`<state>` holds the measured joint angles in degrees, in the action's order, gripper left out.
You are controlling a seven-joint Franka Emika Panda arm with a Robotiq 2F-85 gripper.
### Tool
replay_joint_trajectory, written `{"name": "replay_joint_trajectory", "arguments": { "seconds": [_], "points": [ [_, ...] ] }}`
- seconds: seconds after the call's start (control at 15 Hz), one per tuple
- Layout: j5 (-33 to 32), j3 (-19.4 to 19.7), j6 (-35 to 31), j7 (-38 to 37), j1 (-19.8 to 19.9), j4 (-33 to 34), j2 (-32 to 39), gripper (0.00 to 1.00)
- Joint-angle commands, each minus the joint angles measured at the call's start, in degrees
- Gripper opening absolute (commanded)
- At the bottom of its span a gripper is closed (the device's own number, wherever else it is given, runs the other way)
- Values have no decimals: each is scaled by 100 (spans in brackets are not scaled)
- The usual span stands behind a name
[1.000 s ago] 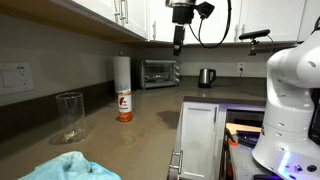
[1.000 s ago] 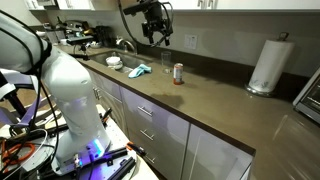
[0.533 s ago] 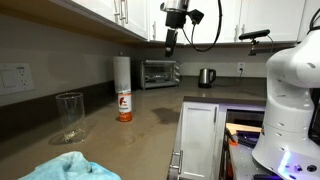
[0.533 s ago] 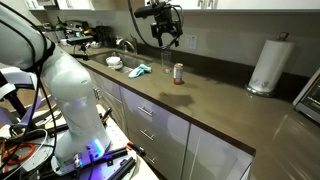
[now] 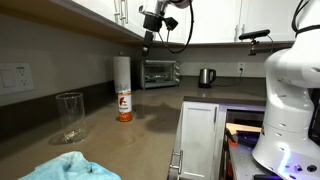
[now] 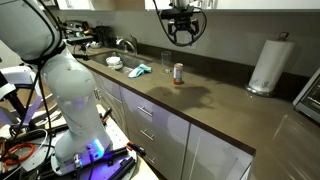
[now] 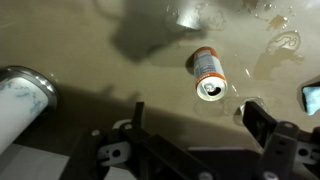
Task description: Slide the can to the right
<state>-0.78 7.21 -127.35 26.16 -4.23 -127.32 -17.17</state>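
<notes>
The can (image 5: pixel 124 104) stands upright on the brown counter, white on top with an orange-red lower band. It also shows in an exterior view (image 6: pixel 178 73) and from above in the wrist view (image 7: pixel 208 75). My gripper (image 5: pixel 148 42) hangs high above the counter, up and to the side of the can, and also shows in an exterior view (image 6: pixel 183 35). In the wrist view the gripper (image 7: pixel 196 108) is open and empty, its two dark fingers spread wide, with the can just beyond the gap.
A clear glass (image 5: pixel 70 115) stands near the can, also in an exterior view (image 6: pixel 166 62). A paper towel roll (image 5: pixel 121 74) stands behind it. A toaster oven (image 5: pixel 160 73), a kettle (image 5: pixel 206 77) and a blue cloth (image 5: pixel 65 168) share the counter.
My gripper has moved along under the cabinets toward the spot above the can. The can and the glass have not moved.
</notes>
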Motion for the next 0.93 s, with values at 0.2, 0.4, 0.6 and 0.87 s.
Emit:
{"name": "replay_joint_trajectory", "arguments": {
  "seconds": [0.2, 0.4, 0.6, 0.87],
  "points": [
    [1180, -139, -207, 931, -213, 1077, 1305, 100],
    [845, -440, -281, 543, -93, 1205, 1582, 100],
    [258, -637, -356, -31, -76, 1094, 1561, 100],
    [-15, -778, -274, -510, -86, 1011, 1473, 100]
  ]
}}
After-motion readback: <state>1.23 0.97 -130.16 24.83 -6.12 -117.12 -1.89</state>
